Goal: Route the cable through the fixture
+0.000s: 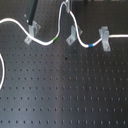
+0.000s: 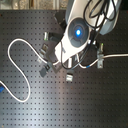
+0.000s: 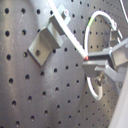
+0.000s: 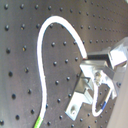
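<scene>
— Cable (image 1: 15, 21) and gripper: what does the frame show, biggest thing first?

— A black perforated board (image 1: 65, 95) fills both exterior views. In the second exterior view the white Franka arm (image 2: 77, 32) hangs over the middle of it and hides the gripper.

— And the cable itself?

— A long white line across the board. In the first exterior view it enters from the first exterior view's left, passes the left bracket (image 1: 34, 30), dips, climbs steeply to the top edge, then drops past the fixture (image 1: 73, 36), the middle slanted clip, and runs on by the right bracket (image 1: 105, 38) toward the first exterior view's right.

— Is it seated in the fixture?

— It touches or crosses that clip; whether it sits inside I cannot tell.

— The gripper?

— The gripper (image 4: 95, 75) is clenched on the cable. In the second wrist view the white arc comes down straight into the fingers, and the fixture (image 4: 77, 100) stands just beside them. In the first wrist view the gripper (image 3: 95, 65) has cable looping out on either side, with a bracket near it.

— Smallest details?

— The green band (image 1: 54, 38) lies between the left bracket and the fixture; the blue band (image 1: 90, 45) lies between the fixture and the right bracket.
</scene>
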You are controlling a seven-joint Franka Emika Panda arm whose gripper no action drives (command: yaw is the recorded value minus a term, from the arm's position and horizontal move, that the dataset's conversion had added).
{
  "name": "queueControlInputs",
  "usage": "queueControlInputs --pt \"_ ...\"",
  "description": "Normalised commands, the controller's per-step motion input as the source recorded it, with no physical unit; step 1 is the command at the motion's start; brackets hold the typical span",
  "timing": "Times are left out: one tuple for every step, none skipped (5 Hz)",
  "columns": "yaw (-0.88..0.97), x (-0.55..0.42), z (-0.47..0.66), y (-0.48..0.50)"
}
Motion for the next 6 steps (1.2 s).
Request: queueControlInputs --pt "-0.45 0.028 0.0 -0.09" --pt "-0.42 0.003 0.09 0.001" --pt "-0.15 -0.002 0.12 0.174" --pt "0.0 -0.014 0.18 0.367" --pt "-0.03 -0.011 0.28 0.252" --pt "-0.11 0.049 0.36 0.071"
